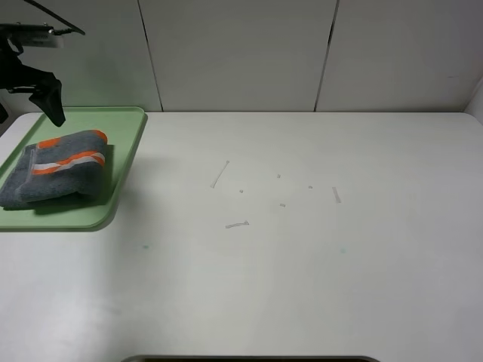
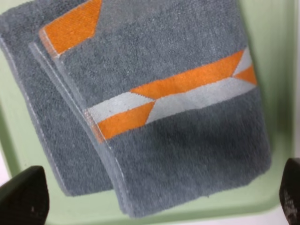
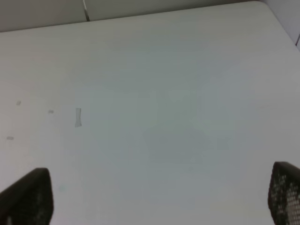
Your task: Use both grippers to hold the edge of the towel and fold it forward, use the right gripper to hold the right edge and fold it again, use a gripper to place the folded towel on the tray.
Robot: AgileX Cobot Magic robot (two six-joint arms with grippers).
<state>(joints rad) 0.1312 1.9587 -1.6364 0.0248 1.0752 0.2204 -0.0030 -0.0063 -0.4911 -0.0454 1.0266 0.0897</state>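
Folded towel (image 1: 56,167) lying on tray (image 1: 127,158), orange-and-white band up. Left gripper (image 2: 154,197) spread wide above, grasping nothing. Right gripper (image 3: 159,197) likewise agape, empty, over bare table (image 1: 302,249).

We see the towel (image 1: 56,177) in dark grey terry, crossed by a band of orange and white slanted blocks (a second orange patch shows on the same top layer, at its edge). The tray (image 1: 128,151) under it is pale green, and the table (image 1: 302,256) is plain white with a few faint grey marks.
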